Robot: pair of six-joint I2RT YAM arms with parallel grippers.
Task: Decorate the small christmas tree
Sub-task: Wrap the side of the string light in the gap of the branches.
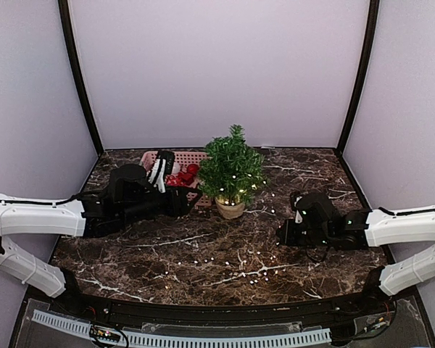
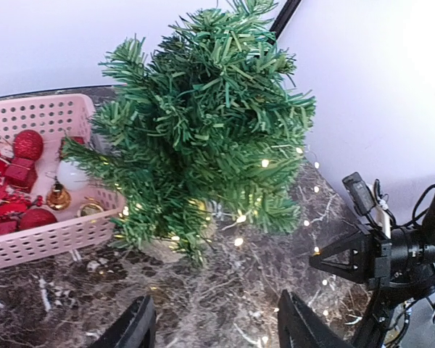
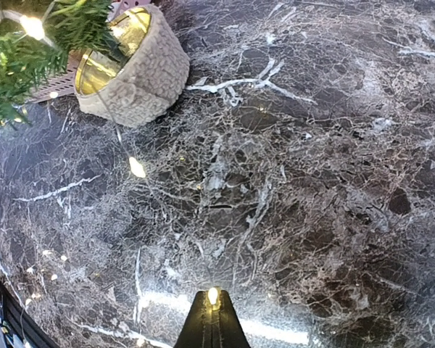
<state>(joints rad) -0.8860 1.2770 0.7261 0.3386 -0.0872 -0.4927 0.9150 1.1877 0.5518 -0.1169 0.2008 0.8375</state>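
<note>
Dark marble counter (image 1: 167, 246) carries the tree (image 1: 232, 170), upright in its tan pot (image 1: 230, 209), centre-back. Pink basket (image 1: 196, 155) sits just beside it on the left, branches overhanging its rim. Red, white and gold ornaments (image 2: 27, 143) all lie inside the basket, none on the tree. Step in hand looks like the lights. The light string (image 3: 137, 168) is partly on: a few lit LEDs in the lower and right-side branches, the rest trailing loose over the counter in front of the pot and off to the right. Left gripper (image 2: 217, 325) is raised at the tree's left-front, aimed at the foliage, fingers spread wide with nothing between them. Right gripper (image 3: 212, 299) is well apart from the tree on the right, low over the counter, fingers pinched together with one LED glowing right at the tips. It looks to hold the string there, though the wire is too thin to trace. Judgement: early in the task, upper branches bare of lights. Next move probably calls for the left to pinch a slack run near the pot and lift it higher round the tree, while the right gives slack. Wire is thin and needs a fine close. The tree looks light, so a taut pull could tip it.
</note>
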